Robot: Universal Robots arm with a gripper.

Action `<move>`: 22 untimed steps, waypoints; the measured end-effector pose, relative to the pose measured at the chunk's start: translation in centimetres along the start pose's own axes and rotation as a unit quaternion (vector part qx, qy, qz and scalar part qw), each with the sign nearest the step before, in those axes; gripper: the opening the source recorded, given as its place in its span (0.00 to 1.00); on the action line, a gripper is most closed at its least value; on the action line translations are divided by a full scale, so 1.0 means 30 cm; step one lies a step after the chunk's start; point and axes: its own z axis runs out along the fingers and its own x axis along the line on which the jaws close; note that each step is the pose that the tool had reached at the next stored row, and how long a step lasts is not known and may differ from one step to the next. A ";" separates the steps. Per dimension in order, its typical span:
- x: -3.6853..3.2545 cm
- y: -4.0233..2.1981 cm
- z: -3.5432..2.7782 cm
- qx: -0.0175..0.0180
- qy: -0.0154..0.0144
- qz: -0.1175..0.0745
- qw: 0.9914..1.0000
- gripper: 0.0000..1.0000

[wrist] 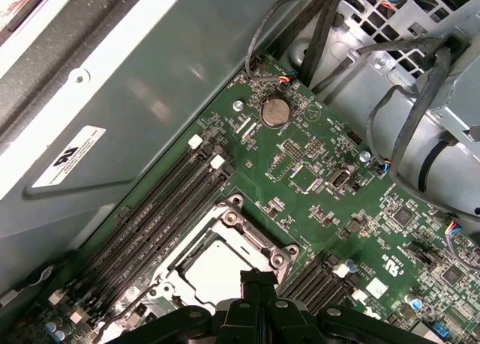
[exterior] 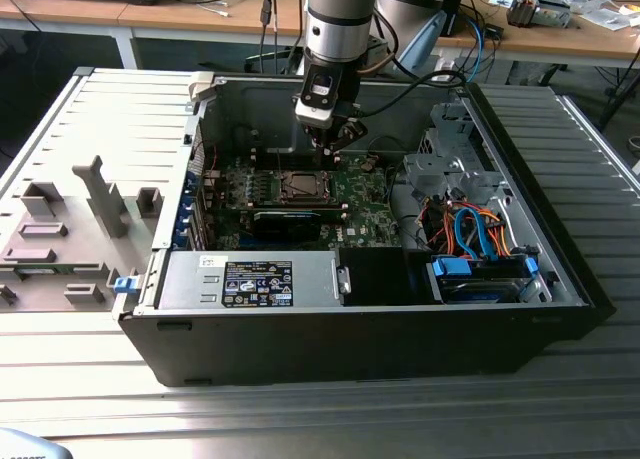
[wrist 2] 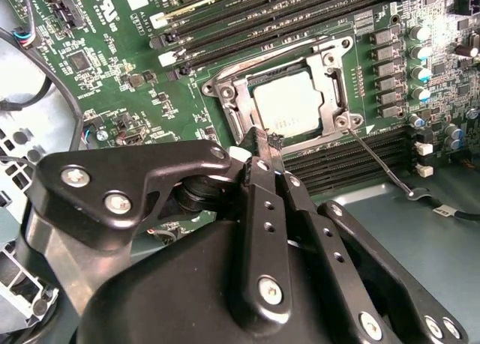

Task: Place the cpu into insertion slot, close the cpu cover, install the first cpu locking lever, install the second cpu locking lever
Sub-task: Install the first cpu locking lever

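The cpu (wrist 2: 289, 104), silver-grey and square, lies flat in the insertion slot (exterior: 281, 188) on the green motherboard (wrist 2: 112, 37). The cpu cover (wrist 2: 332, 74), a silver metal frame, is down around the cpu, whose top shows through its window. In the first wrist view the cpu (wrist: 217, 269) and cpu cover (wrist: 240, 224) sit just past my fingertips. A thin wire locking lever (wrist 2: 379, 160) runs out from one corner of the cover over the memory slots. My gripper (wrist 2: 264, 140) hangs just above the socket's edge, shut with nothing in it; the exterior view has the gripper (exterior: 327, 155) inside the case.
The open black computer case (exterior: 560, 269) surrounds the board. Long black memory slots (wrist 2: 262, 14) flank the socket on both sides. A drive cage with orange and blue cables (exterior: 470, 229) stands at the exterior view's right. Black cables (wrist: 405, 112) hang near the metal cage.
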 end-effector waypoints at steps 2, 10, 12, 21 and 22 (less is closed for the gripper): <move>0.000 0.000 0.000 0.000 0.000 -0.002 1.000 0.11; 0.000 0.000 0.000 0.000 0.000 -0.010 1.000 0.11; 0.000 0.000 0.000 0.000 0.000 -0.012 1.000 0.11; 0.000 0.000 0.000 0.000 0.000 -0.020 1.000 0.11; 0.000 0.000 0.000 0.000 0.000 -0.020 1.000 0.11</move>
